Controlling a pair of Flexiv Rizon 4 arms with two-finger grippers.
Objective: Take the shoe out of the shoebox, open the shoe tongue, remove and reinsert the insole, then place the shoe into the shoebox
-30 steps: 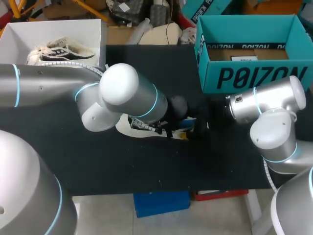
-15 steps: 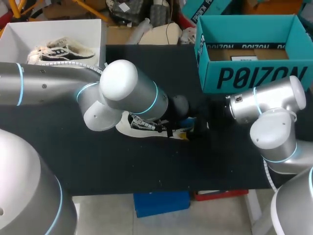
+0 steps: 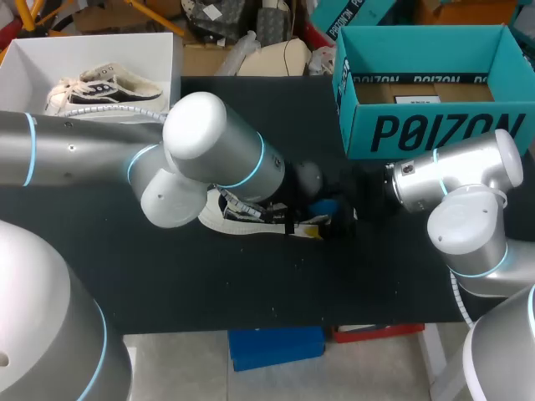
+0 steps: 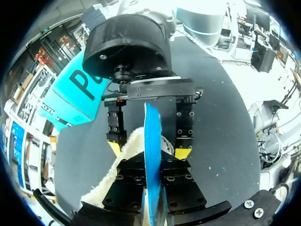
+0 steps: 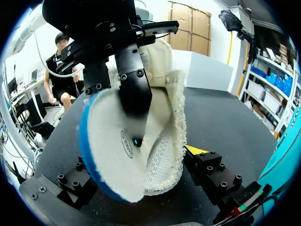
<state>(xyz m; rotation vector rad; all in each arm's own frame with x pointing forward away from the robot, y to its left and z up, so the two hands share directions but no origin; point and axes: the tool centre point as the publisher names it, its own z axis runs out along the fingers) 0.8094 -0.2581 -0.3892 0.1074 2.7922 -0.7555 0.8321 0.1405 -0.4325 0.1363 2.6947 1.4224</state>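
Note:
A white shoe (image 3: 238, 215) with fleece lining lies on the black table, mostly under my left arm. In the left wrist view my left gripper (image 4: 151, 162) is shut on the edge of the blue-bottomed insole (image 4: 151, 136), which stands upright out of the shoe (image 4: 128, 147). My right gripper (image 4: 148, 149) faces it, its yellow tips on both sides of the shoe's heel. In the right wrist view the insole (image 5: 110, 146) shows its cream fleece face, and a black finger (image 5: 134, 94) of the left gripper presses on it. The shoe (image 5: 162, 165) sits between the right gripper's fingers (image 5: 207, 169).
The open teal shoebox (image 3: 435, 125) stands at the back right of the table. A white box (image 3: 92, 50) at the back left holds another shoe (image 3: 104, 85). Bare black table (image 3: 251, 292) lies in front of the shoe.
My left gripper has closed onto the insole, and the left arm has shifted slightly back and left. The right arm has kept still.

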